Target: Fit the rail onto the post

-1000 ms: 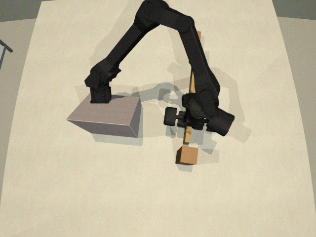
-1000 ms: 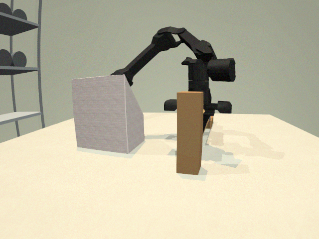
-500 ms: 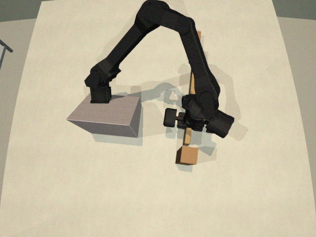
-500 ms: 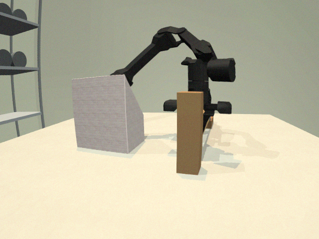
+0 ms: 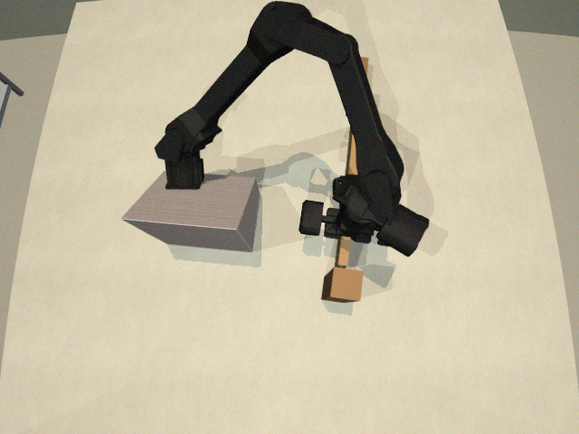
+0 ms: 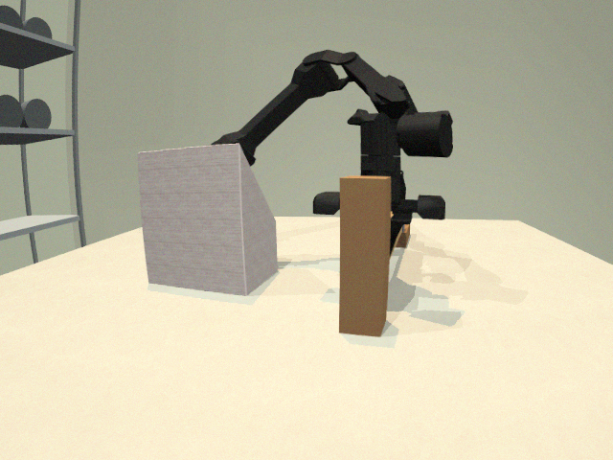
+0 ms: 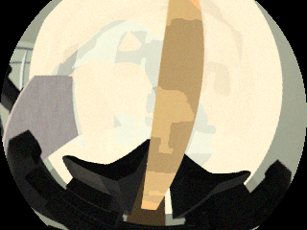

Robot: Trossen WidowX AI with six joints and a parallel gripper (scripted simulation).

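Note:
The long wooden rail (image 5: 343, 250) (image 7: 180, 72) runs from the low footboard block (image 5: 365, 64) (image 6: 404, 239) at the back to the short wooden post (image 5: 346, 286) (image 6: 363, 257). My gripper (image 5: 345, 230) (image 7: 166, 149) is shut on the rail near its near end, which is raised off the table. From above, the rail's end appears right at the post's back face, with little or no gap visible. The pegs, the holes and any remaining gap are hidden. The arm covers part of the rail, and the far end's seating in the bracket and exact levelness cannot be told.
A large grey-mauve block (image 5: 196, 201) (image 6: 192, 218) (image 7: 48, 107) with a sloping side stands left of the gripper, and the arm's base is behind or on it. A shelf rack (image 6: 77, 124) stands beyond the table at the left.

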